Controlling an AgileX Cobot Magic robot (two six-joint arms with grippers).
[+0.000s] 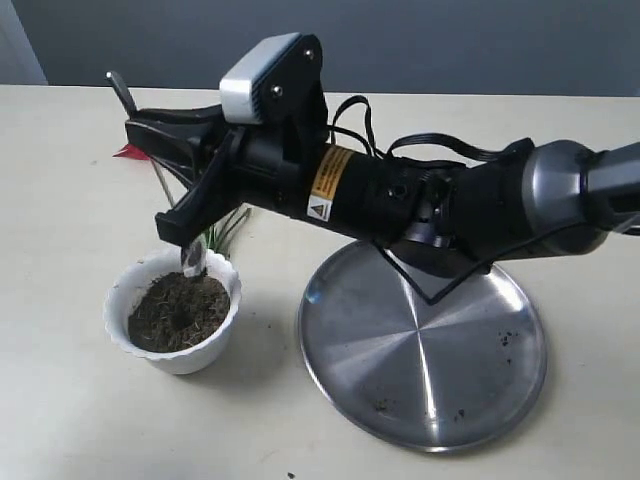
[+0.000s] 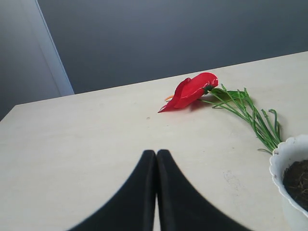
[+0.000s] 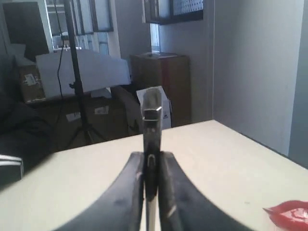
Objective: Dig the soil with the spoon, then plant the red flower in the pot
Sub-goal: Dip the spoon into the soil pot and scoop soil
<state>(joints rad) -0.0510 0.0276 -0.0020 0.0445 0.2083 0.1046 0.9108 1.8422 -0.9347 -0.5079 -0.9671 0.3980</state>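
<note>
The right gripper [image 3: 151,166] is pinching the spoon [image 1: 192,262] by its thin handle, jaws nearly closed on it. It is holding the spoon steeply tilted so that the bowl is dipping to the far edge of the soil [image 1: 178,312] in the pot [image 1: 180,355], which is sitting near the left of the table [image 1: 80,420]. The digging is looking barely begun, since the soil is lying heaped and whole. A hard push could be tipping or sliding the light pot, because the spoon is bearing right beside the wavy rim rather than at the middle. A quick flick could be throwing earth over the rim, and the slim handle could be twisting in so narrow a grip. The left gripper [image 2: 156,192] is hanging over bare table, fingers pressed together with nothing between them. The red flower [image 2: 192,89] is lying on its side just beyond the pot, its stems [image 2: 255,118] pointing toward it. The right arm [image 1: 420,195] is reaching across from the right and hiding much of the flower in the exterior view. The steel plate [image 1: 425,345] is lying right of the pot, carrying a few dark crumbs [image 1: 505,340].
</note>
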